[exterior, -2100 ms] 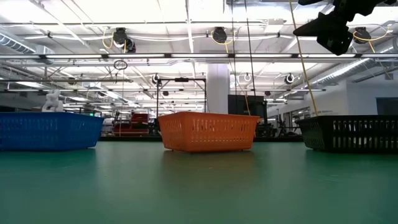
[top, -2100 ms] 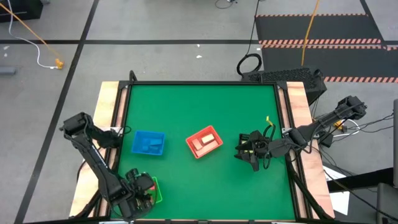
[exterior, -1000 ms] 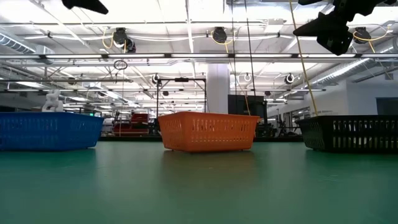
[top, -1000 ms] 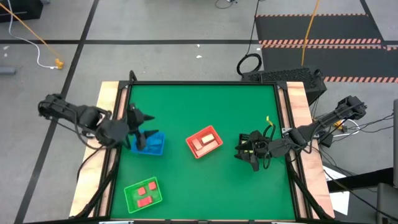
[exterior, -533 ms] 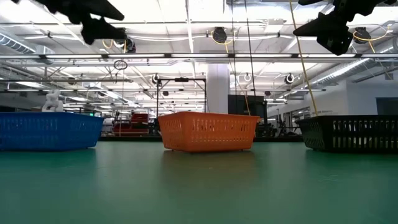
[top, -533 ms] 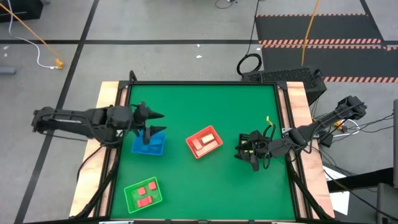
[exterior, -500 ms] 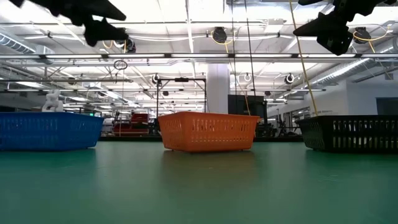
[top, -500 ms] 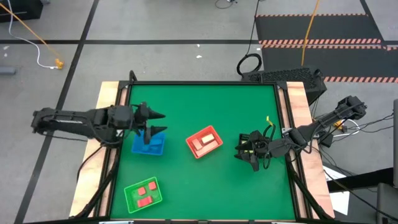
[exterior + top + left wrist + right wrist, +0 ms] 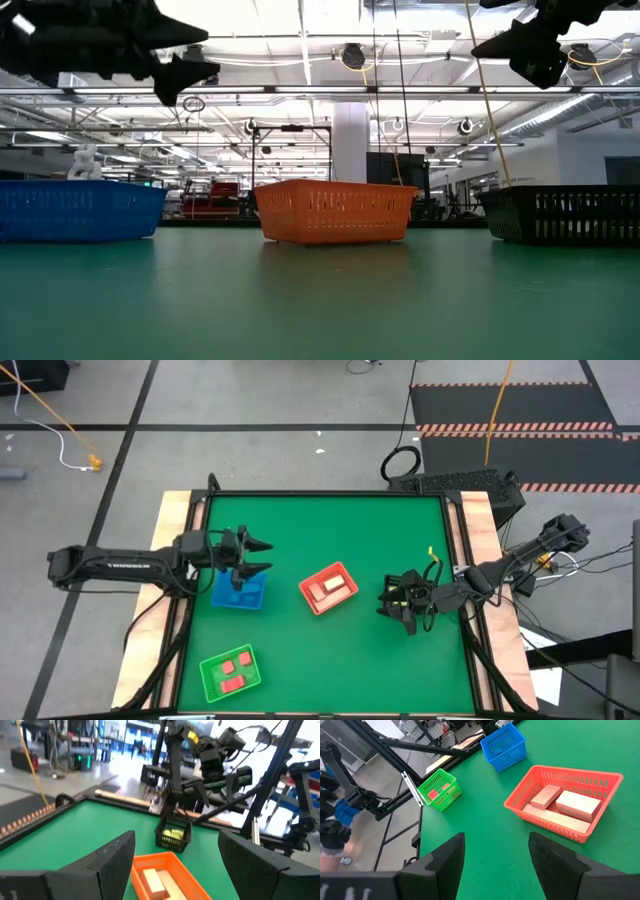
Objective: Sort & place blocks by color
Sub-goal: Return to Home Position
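My left gripper point(image 9: 266, 556) is open and empty, level above the blue tray point(image 9: 240, 592), pointing toward the table's right edge; it shows at the upper left of the low view point(image 9: 185, 55). My right gripper point(image 9: 398, 603) is open and empty, hanging above the black tray point(image 9: 174, 834), which holds yellow-green blocks point(image 9: 172, 834). The red tray point(image 9: 328, 588) holds tan blocks point(image 9: 565, 802). The green tray point(image 9: 230, 670) holds red blocks point(image 9: 233, 668). All trays rest flat on the green table.
Wooden rails point(image 9: 178, 560) run along the table's left and right sides. The far end of the green table top point(image 9: 330, 525) is bare. In the low view the blue point(image 9: 75, 210), red point(image 9: 335, 212) and black point(image 9: 560, 215) trays stand in a row.
My left gripper has gone from above the green tray to above the blue tray, stretching out level over the tray and coming into the low view. It stays open and empty. My right arm has kept still.
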